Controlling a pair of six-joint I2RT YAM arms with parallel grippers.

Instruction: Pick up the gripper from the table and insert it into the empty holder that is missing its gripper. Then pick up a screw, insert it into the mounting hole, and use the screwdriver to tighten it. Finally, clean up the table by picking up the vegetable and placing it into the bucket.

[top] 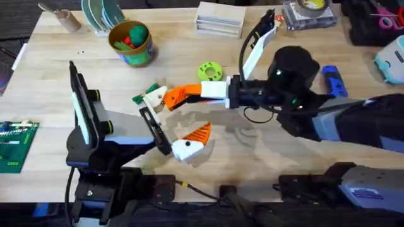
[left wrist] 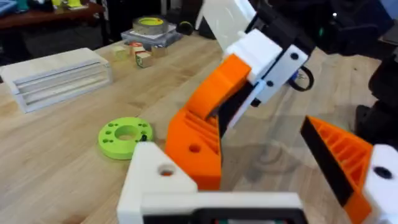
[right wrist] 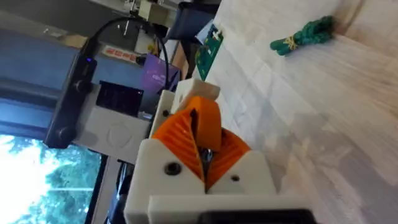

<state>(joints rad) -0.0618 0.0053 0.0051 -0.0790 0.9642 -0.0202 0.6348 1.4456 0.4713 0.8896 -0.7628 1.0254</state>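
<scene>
**Seating the orange pad in the bare jaw**

The first step is in hand: insertion. The right end effector (top: 177, 98) is clamped on the small orange ribbed plastic wedge gripper (left wrist: 196, 146). It holds the wedge just ahead of its fingertips and against the white angular 3D-printed empty holder (left wrist: 152, 177). That holder is one jaw of the left end effector (top: 177, 116), whose jaws stand apart. Its other jaw already carries an orange ribbed pad (left wrist: 339, 155).

From the left wrist view the wedge touches the holder's inner face, but I cannot tell whether it is seated.

The next move calls for a short, straight push along the holder's face. The wedge's hole should line up with the holder's mounting hole, and the left arm must stay steady. The right end effector should release only once the wedge sits flush, or the piece may drop out.

- The blue pen-shaped electric screwdriver (top: 333, 81) lies on the table well behind the right end effector, beside its arm.
- The slender green toy vegetable (top: 140, 98) lies just beyond the holder.
- The small round yellow-rimmed bucket (top: 140, 55) stands farther off, ahead and to one side.

Both later steps look untouched.
</scene>
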